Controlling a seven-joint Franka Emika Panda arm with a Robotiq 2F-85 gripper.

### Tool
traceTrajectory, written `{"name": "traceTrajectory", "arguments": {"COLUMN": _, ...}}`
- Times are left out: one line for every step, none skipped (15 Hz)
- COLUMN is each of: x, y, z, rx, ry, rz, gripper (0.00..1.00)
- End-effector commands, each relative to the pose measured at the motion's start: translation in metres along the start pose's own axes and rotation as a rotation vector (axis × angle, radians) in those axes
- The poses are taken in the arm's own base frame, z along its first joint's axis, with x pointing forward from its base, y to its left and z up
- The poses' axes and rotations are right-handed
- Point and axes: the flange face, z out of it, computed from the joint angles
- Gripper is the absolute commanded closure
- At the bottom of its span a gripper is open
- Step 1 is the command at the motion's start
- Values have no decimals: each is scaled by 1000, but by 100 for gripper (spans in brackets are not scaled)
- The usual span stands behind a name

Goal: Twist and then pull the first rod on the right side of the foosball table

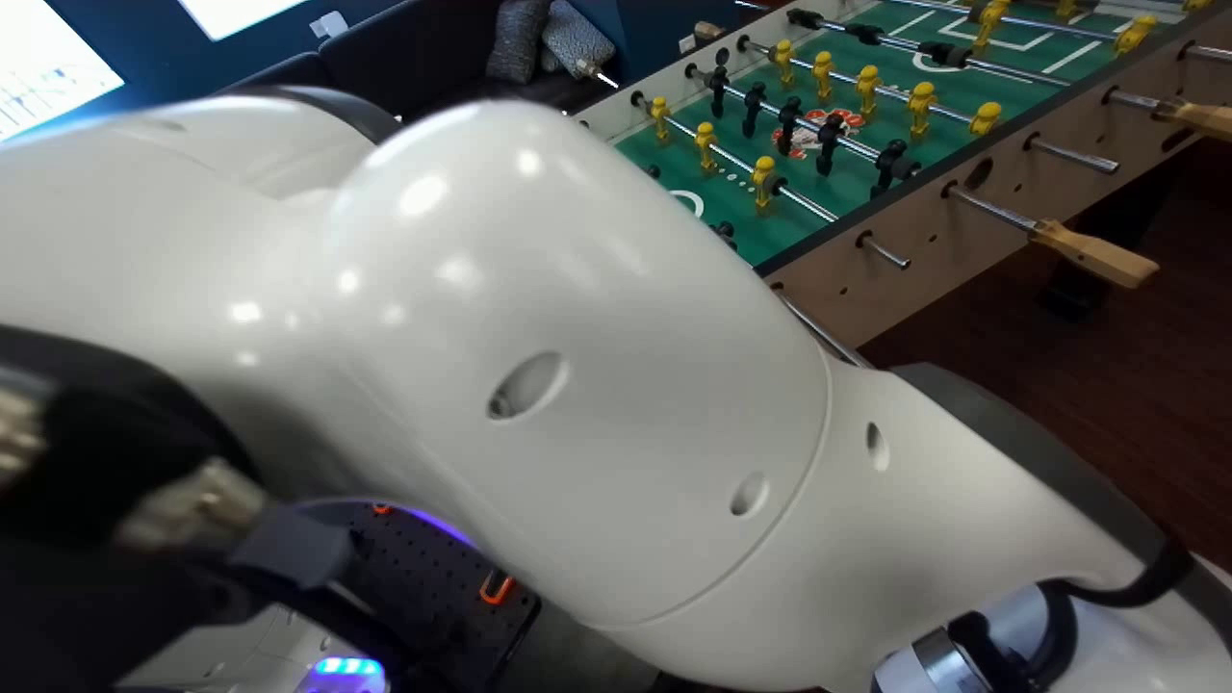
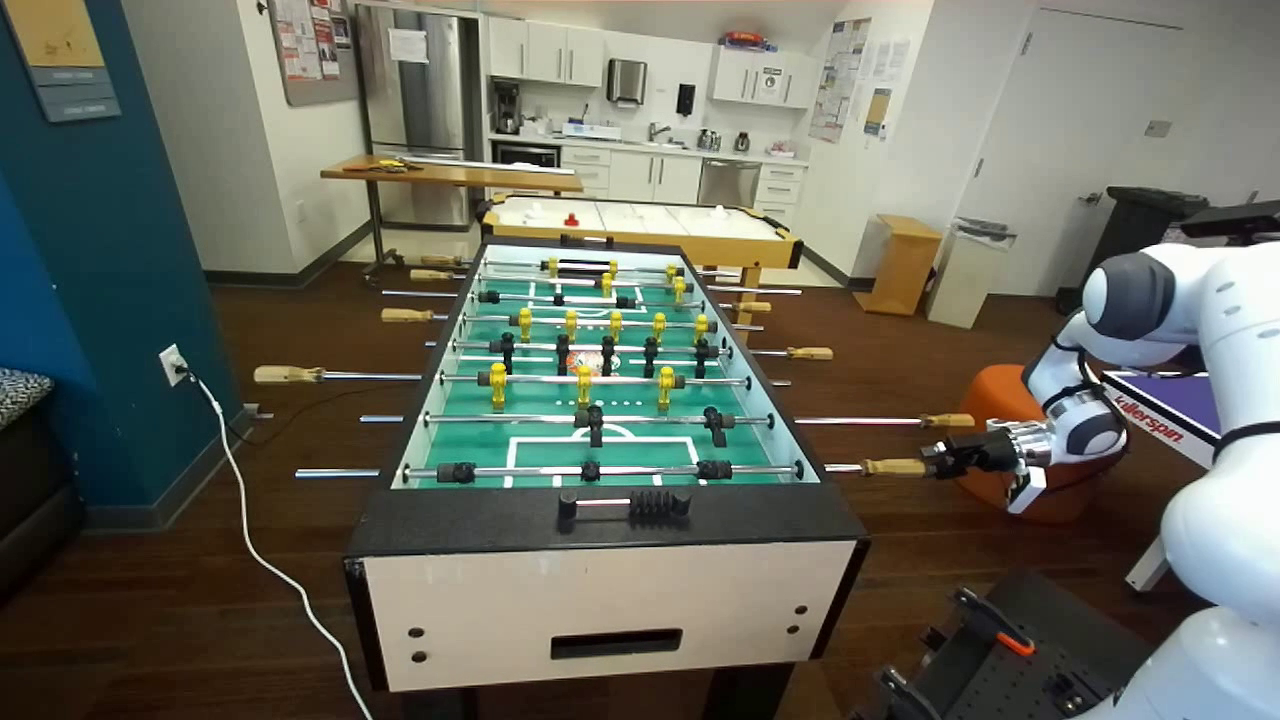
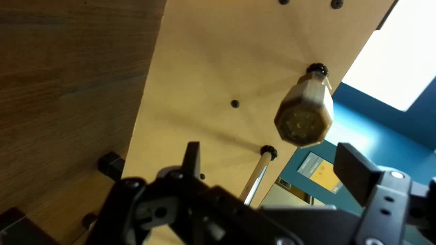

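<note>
The foosball table (image 2: 610, 600) fills the middle of an exterior view down to 6 o'clock, its pale end nearest and its green pitch (image 2: 550, 455) running back toward 12. Behind it at 12 o'clock stands a yellow-edged air-hockey table (image 2: 690, 217), and toward 11 a wooden desk (image 2: 480, 177). The white robot arm (image 2: 1245, 380) extends in from 3 o'clock; its broad link (image 1: 597, 318) covers most of an exterior view, the table's near end hidden behind it. An orange pouf (image 2: 1000, 395) sits at 3 o'clock, past the jaws.

The silver 1st rod (image 2: 650, 470) lies closest to the pale end, its bare tail jutting out between 8 and 9 o'clock. In the wrist view the next rod (image 3: 257, 180) slants at 5 o'clock.

The jaws stand wide, their 2 fingers (image 3: 356, 172) near 4 and 7 o'clock in that view. The tapered tan handle (image 2: 893, 467) of the 1st rod lies toward 4 o'clock in an exterior view, its tip right at the jaws; in the wrist view its octagonal butt shows end-on at 3 o'clock, between the fingers and beyond their ends, a gap visible on each side.

On the 1st rod sit 3 black figures (image 2: 590, 470). Smaller again, a black bushing (image 3: 269, 152) rings the next rod.
</note>
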Motion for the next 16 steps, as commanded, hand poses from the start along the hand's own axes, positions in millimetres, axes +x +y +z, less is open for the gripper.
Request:
{"name": "traceTrajectory", "arguments": {"x": -4, "y": -40, "z": -12, "rx": -185, "ry": 11, "rz": -49, "gripper": 0}}
{"name": "traceTrajectory", "arguments": {"x": -5, "y": -49, "z": -16, "rx": -231, "ry": 15, "rz": -46, "gripper": 0}}
{"name": "traceTrajectory", "arguments": {"x": -7, "y": -58, "z": -17, "rx": -268, "ry": 36, "rz": -36, "gripper": 0}}
{"name": "traceTrajectory", "arguments": {"x": -8, "y": -68, "z": -18, "rx": -290, "ry": 43, "rz": -20, "gripper": 0}}
{"name": "traceTrajectory", "arguments": {"x": -8, "y": -79, "z": -19, "rx": -314, "ry": 50, "rz": -2, "gripper": 0}}
{"name": "traceTrajectory", "arguments": {"x": -9, "y": -90, "z": -20, "rx": -335, "ry": 71, "rz": 20, "gripper": 0}}
{"name": "traceTrajectory", "arguments": {"x": -9, "y": -100, "z": -22, "rx": -357, "ry": 87, "rz": 40, "gripper": 0}}
{"name": "traceTrajectory", "arguments": {"x": -9, "y": -112, "z": -24, "rx": -380, "ry": 98, "rz": 62, "gripper": 0}}
{"name": "traceTrajectory", "arguments": {"x": -9, "y": -123, "z": -25, "rx": -393, "ry": 103, "rz": 77, "gripper": 0}}
{"name": "traceTrajectory", "arguments": {"x": -8, "y": -134, "z": -28, "rx": -410, "ry": 109, "rz": 95, "gripper": 0}}
{"name": "traceTrajectory", "arguments": {"x": -6, "y": -146, "z": -31, "rx": -422, "ry": 106, "rz": 114, "gripper": 0}}
{"name": "traceTrajectory", "arguments": {"x": -4, "y": -158, "z": -32, "rx": -445, "ry": 103, "rz": 133, "gripper": 0}}
{"name": "traceTrajectory", "arguments": {"x": -1, "y": -167, "z": -33, "rx": -463, "ry": 97, "rz": 153, "gripper": 0}}
{"name": "traceTrajectory", "arguments": {"x": 2, "y": -177, "z": -33, "rx": -482, "ry": 79, "rz": 181, "gripper": 0}}
{"name": "traceTrajectory", "arguments": {"x": 6, "y": -186, "z": -30, "rx": -495, "ry": 65, "rz": 212, "gripper": 0}}
{"name": "traceTrajectory", "arguments": {"x": 10, "y": -195, "z": -28, "rx": -512, "ry": 58, "rz": 241, "gripper": 0}}
